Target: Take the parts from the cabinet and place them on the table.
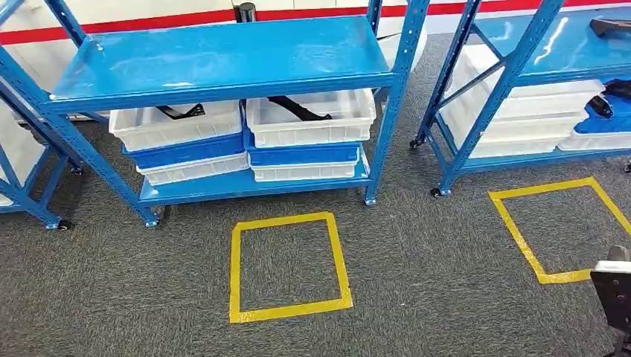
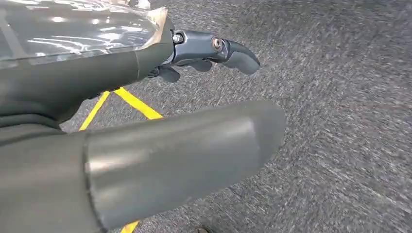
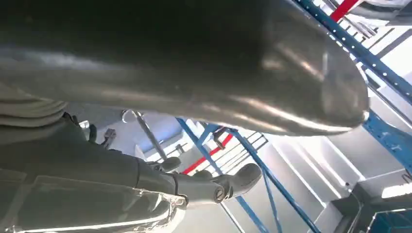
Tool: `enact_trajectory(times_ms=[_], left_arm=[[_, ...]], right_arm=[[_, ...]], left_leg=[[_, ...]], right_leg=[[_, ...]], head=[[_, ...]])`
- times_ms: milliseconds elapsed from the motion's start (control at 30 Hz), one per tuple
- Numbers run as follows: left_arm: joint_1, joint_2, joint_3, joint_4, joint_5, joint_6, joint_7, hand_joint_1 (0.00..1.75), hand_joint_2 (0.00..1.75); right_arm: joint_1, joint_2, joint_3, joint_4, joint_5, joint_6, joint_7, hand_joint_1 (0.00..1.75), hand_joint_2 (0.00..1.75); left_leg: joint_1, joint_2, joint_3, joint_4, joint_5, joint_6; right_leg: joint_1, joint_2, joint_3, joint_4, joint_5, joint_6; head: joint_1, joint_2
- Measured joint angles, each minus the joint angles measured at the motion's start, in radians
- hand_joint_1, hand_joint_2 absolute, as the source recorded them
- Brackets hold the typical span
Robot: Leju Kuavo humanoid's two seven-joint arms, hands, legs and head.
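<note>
Head view looks down on grey carpet in front of a blue shelving unit (image 1: 223,56). Under its top shelf sit two stacks of crates. The top white crate on the left (image 1: 178,125) holds a black part (image 1: 182,111), and the top white crate on the right (image 1: 311,117) holds another black part (image 1: 299,108), long and lying at a slant. Below each come a blue crate and another white one, all resting on the bottom shelf.

A yellow tape rectangle (image 1: 289,266) is marked on the carpet just in front of the unit. A second yellow rectangle (image 1: 562,227) lies off to the right, before a second blue rack (image 1: 513,67) loaded with more white crates; a dark part (image 1: 610,27) lies on that rack's upper shelf.

Left hand (image 2: 160,97) hangs low over the carpet, close to a strip of yellow tape (image 2: 138,104). The thick thumb stretches forward and the dark fingers (image 2: 228,48) are loosely extended, spread away from the thumb, holding nothing.

Right hand (image 3: 194,145) is turned upward, its camera looking up at blue rack uprights (image 3: 369,60) and bright ceiling. Thumb long and straight, fingers (image 3: 233,182) lightly curved and apart from it, nothing in the grasp. Both hands are well apart from the crates and the parts inside them.
</note>
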Motion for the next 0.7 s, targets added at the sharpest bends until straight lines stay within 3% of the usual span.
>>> enact_trajectory(times_ms=[100, 167, 333, 367, 400, 433, 467, 500, 567, 600, 633, 667, 700], left_arm=[[-0.001, 0.000, 0.000, 0.000, 0.000, -0.003, -0.002, 0.00, 0.00], [-0.001, 0.000, 0.000, 0.000, 0.003, -0.005, 0.001, 0.00, 0.00], [-0.001, 0.002, 0.000, 0.000, 0.009, -0.003, 0.013, 0.00, 0.00], [-0.001, 0.002, 0.000, 0.000, 0.010, -0.003, 0.016, 0.00, 0.00], [-0.001, 0.002, 0.000, 0.000, 0.010, -0.002, 0.020, 0.00, 0.00], [0.000, 0.002, 0.000, 0.000, 0.011, 0.000, 0.021, 0.00, 0.00], [0.000, 0.000, 0.001, 0.000, 0.011, 0.001, 0.022, 0.00, 0.00], [0.000, 0.000, 0.001, 0.000, 0.011, 0.001, 0.023, 0.00, 0.00], [0.001, 0.000, 0.001, 0.000, 0.013, 0.001, 0.027, 0.00, 0.00], [0.003, 0.000, 0.001, 0.000, 0.013, 0.002, 0.029, 0.00, 0.00], [0.004, -0.002, 0.001, 0.000, 0.013, 0.002, 0.030, 0.00, 0.00], [0.005, -0.002, 0.001, 0.000, 0.014, 0.002, 0.031, 0.00, 0.00], [0.005, -0.003, 0.002, 0.000, 0.014, 0.002, 0.032, 0.00, 0.00]], right_arm=[[-0.001, 0.006, -0.005, -0.003, 0.002, 0.002, -0.002, 0.00, 0.00], [-0.001, 0.007, -0.008, -0.003, 0.006, 0.003, -0.002, 0.00, 0.00], [-0.004, 0.012, -0.011, -0.003, 0.011, 0.010, -0.005, 0.00, 0.00], [-0.005, 0.012, -0.012, -0.004, 0.011, 0.010, -0.006, 0.00, 0.00], [-0.005, 0.013, -0.013, -0.003, 0.012, 0.012, -0.007, 0.00, 0.00], [-0.009, 0.010, -0.013, -0.003, 0.015, 0.013, -0.008, 0.00, 0.00], [-0.011, 0.010, -0.012, -0.003, 0.014, 0.015, -0.008, 0.00, 0.00], [-0.014, 0.008, -0.012, -0.003, 0.013, 0.015, -0.008, 0.00, 0.00], [-0.013, 0.005, -0.013, -0.003, 0.013, 0.015, -0.008, 0.00, 0.00], [-0.012, 0.005, -0.012, -0.003, 0.013, 0.016, -0.008, 0.00, 0.00], [-0.012, 0.005, -0.012, -0.003, 0.013, 0.016, -0.008, 0.00, 0.00], [-0.012, 0.004, -0.013, -0.003, 0.013, 0.016, -0.008, 0.00, 0.00], [-0.012, 0.004, -0.012, -0.003, 0.013, 0.017, -0.008, 0.00, 0.00]], left_leg=[[0.000, 0.003, 0.005, -0.007, 0.000, 0.000], [0.000, 0.004, 0.005, -0.007, -0.001, -0.002], [-0.004, 0.007, 0.003, -0.004, -0.010, 0.006], [-0.005, 0.007, -0.004, -0.017, -0.011, 0.008], [-0.004, 0.006, 0.008, -0.026, -0.016, 0.008], [0.004, 0.005, 0.036, -0.039, -0.017, 0.007], [0.003, 0.007, 0.039, -0.044, -0.019, 0.008], [0.004, 0.009, 0.044, -0.044, -0.023, 0.009], [0.007, 0.014, 0.049, -0.043, -0.030, 0.007], [0.009, 0.015, 0.053, -0.042, -0.034, 0.002], [0.011, 0.016, 0.060, -0.042, -0.041, -0.003], [0.017, 0.017, 0.072, -0.041, -0.049, -0.010], [0.023, 0.016, 0.085, -0.040, -0.058, -0.017]], right_leg=[[0.000, 0.003, 0.001, 0.000, -0.001, -0.001], [0.001, 0.003, 0.001, 0.000, -0.001, -0.011], [-0.006, 0.004, 0.002, -0.005, -0.002, -0.008], [-0.002, 0.005, 0.010, 0.008, 0.010, -0.002], [-0.003, 0.003, 0.005, 0.021, 0.025, 0.017], [-0.002, 0.003, -0.008, 0.031, 0.015, 0.013], [-0.003, -0.003, -0.009, 0.056, 0.000, 0.008], [-0.001, -0.003, -0.033, 0.105, -0.029, -0.004], [-0.003, -0.004, -0.116, 0.251, -0.092, -0.005], [-0.007, -0.004, -0.155, 0.313, -0.109, 0.006], [-0.013, -0.005, -0.167, 0.318, -0.102, 0.018], [-0.018, -0.005, -0.152, 0.274, -0.076, 0.036], [-0.025, -0.006, -0.119, 0.199, -0.034, 0.060]], head=[[0.000, 0.000], [0.000, 0.000], [0.000, 0.000], [-0.001, 0.000], [0.001, 0.000], [0.000, 0.000], [0.004, 0.000], [0.003, 0.000], [0.004, 0.000], [0.005, 0.000], [0.004, 0.000], [0.004, 0.000], [0.005, 0.000]])
